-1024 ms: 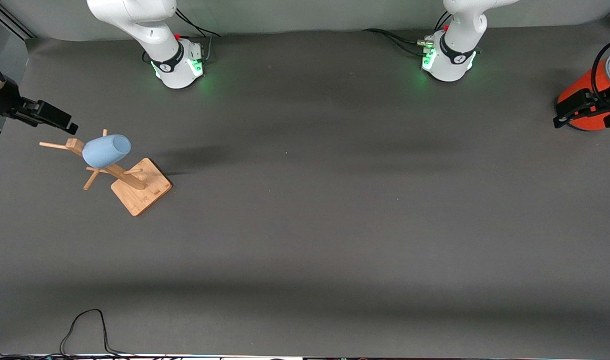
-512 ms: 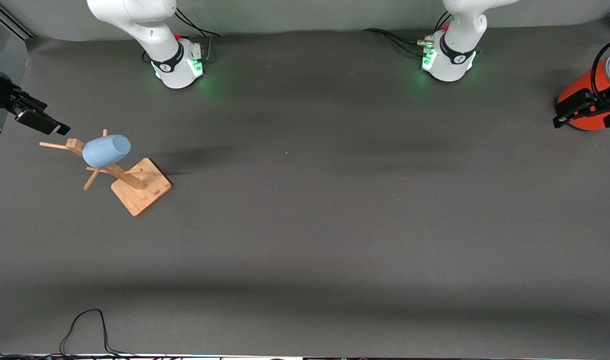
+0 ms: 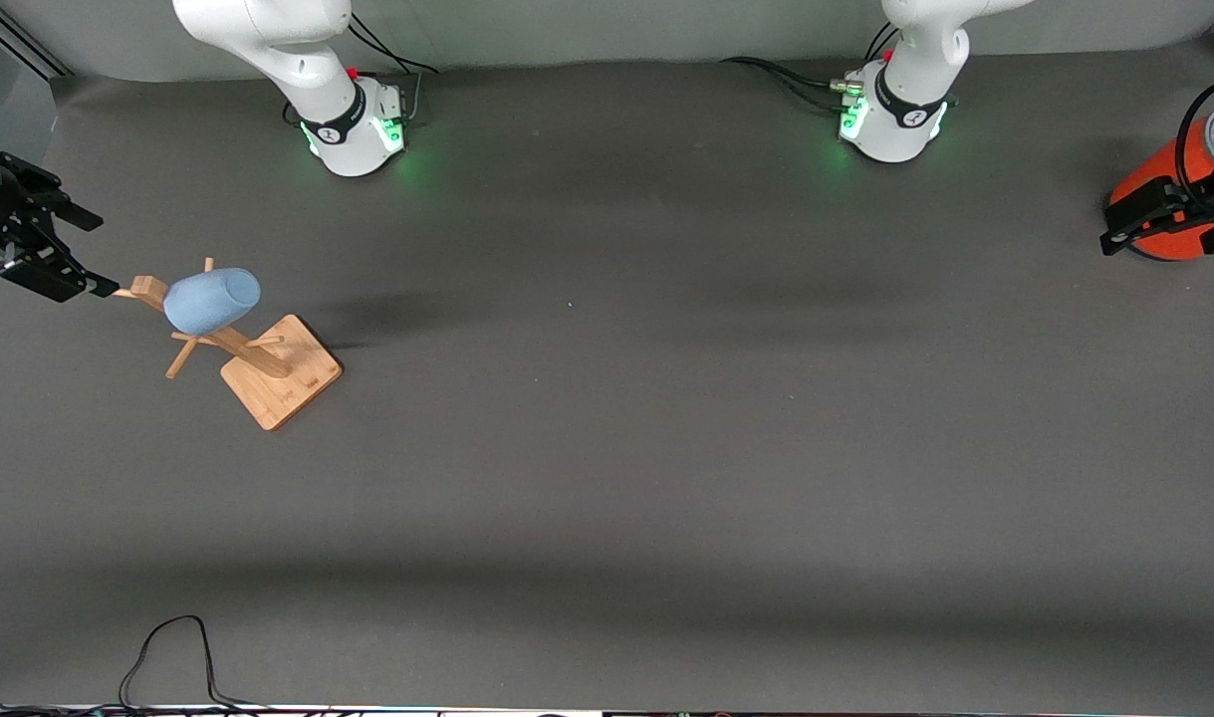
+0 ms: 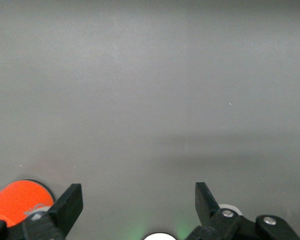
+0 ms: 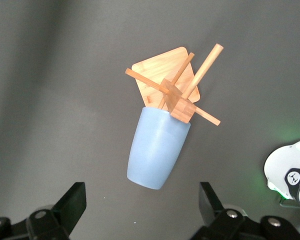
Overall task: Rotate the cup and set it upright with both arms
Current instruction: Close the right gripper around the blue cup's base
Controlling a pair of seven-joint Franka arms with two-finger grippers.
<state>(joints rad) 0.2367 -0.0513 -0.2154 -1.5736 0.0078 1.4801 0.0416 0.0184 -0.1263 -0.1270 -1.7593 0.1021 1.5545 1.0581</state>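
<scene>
Front view. Cup: light blue, hung tilted on a peg of a wooden rack, toward the right arm's end of the desk. Not yet upright, not yet held. Right pincer: fingers apart, empty, over the desk edge just beside the rack's outermost peg. Left pincer: fingers apart, empty, waiting at the left arm's end, close against an orange cylinder. A black cable lies at the desk edge nearest the camera, well apart from everything.

Left wrist view. Left pincer: fingers wide, nothing between them; bare desk below, the orange cylinder at the frame's corner. Risk, as a judgement: a careless start could brush the cylinder.

Right wrist view. Cup sits between the lines of the right pincer fingers but well below them; its mouth is threaded on a peg, its closed base pointing away from the rack. Pegs cross right at the mouth.

Risks, as judgements:
- Fingers closing near the mouth may catch a peg instead of the wall.
- Pulling off-axis from the peg could jam the cup or tip the light rack.
- The smooth tapered wall may slip toward the narrow end.
- The handover to the other arm means a long carry across the desk.
</scene>
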